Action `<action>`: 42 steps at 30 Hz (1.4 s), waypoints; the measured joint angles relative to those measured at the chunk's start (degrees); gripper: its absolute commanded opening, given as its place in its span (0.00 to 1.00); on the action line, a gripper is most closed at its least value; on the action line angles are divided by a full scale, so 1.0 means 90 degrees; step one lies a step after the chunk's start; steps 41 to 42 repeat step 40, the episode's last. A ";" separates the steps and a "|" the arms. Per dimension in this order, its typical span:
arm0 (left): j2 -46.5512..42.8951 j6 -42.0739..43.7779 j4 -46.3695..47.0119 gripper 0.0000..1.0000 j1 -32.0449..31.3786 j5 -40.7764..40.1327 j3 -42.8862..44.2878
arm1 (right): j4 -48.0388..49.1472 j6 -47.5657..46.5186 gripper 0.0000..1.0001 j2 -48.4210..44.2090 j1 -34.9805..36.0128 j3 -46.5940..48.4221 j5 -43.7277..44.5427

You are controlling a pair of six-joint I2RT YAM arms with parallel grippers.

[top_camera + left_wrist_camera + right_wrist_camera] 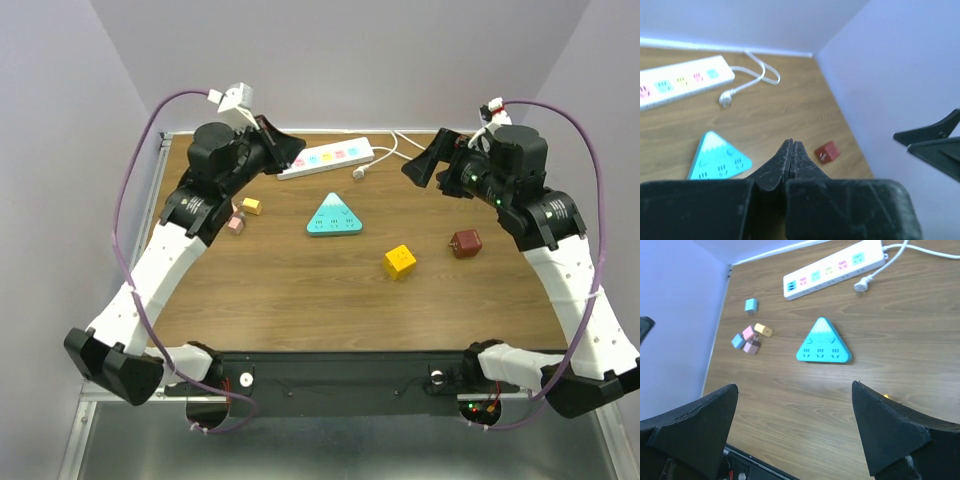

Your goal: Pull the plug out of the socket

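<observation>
**A:** From above first: where's the socket?

**B:** The socket [330, 158] lies along the far edge of the counter [300, 295], its thin cord [395, 145] looped at the right end. The left tool [285, 148] hangs over its left end and the right tool [425, 165] is just off the cord end. The teal triangular block [332, 217], a yellow cube [400, 261] and a red cube [465, 243] sit nearer, well apart from it.

**A:** And the left wrist view?

**B:** The left tool is pinched fully together on nothing. The strip is up and to the left, and its loose cord end [726, 98] lies flat on the wood.

**A:** Right wrist?

**B:** That tool is spread wide and empty. Every pastel face on the strip looks flush, so I can't make out a plug seated in any of them. Some small cubes [749, 337] lie loose, near the counter's left edge.

**A:** How would it handle?

**B:** I'd judge it light, rigid, smooth plastic. It would likely slide or lift with any pull, so press one end down. A plug would be small and hard: pinch its flat sides low and draw it straight up.
</observation>
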 measured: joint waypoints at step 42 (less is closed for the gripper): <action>-0.2069 0.0073 0.0823 0.93 0.0000 -0.2645 -0.0568 | 0.0022 -0.0333 1.00 0.0493 0.0000 0.0117 -0.0755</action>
